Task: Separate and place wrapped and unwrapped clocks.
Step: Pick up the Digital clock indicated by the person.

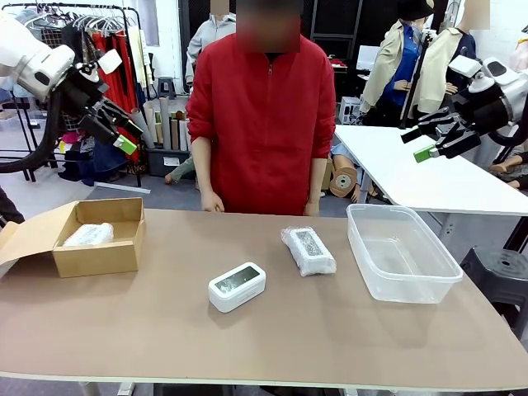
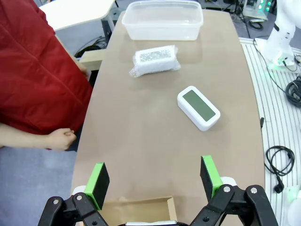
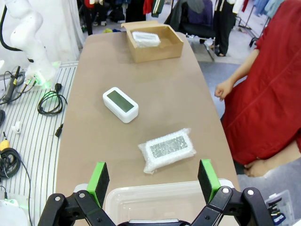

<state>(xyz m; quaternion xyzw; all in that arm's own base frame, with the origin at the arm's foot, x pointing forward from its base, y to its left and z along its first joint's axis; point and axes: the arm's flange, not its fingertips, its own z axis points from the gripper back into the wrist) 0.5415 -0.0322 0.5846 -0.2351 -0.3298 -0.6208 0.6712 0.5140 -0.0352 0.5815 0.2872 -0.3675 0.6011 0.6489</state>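
Left hand [image 1: 128, 130]: jaws spread wide, nothing between the pads; it hangs well above the counter [image 1: 165, 330] with the cardboard box [image 1: 99, 260] almost straight below it
Right hand [image 1: 419, 143]: spread wide too, gripping nothing, raised high with the clear tub [image 1: 404, 285] right beneath it
Why so high: each hand seems parked over its own container, clear of the clocks, so either one can drop onto a piece without sweeping another aside
Cardboard box: flap folded open on the outer side; one wrapped clock [image 1: 88, 235] lies inside, so this looks like the place for wrapped pieces
Clear tub: nothing in it that I can see; likely meant for the bare clock
Second wrapped clock [image 1: 308, 250]: loose on the counter, just ahead of the right hand beside the tub, well away from the left hand
White clock [image 1: 237, 286]: unwrapped, screen up, on the counter between the two hands, nearer the left hand than the loose bundle is
Person's hand [image 1: 212, 202]: at the far counter edge, touching nothing
Left to do, by my reading: loose bundle to the box, white clock to the tub
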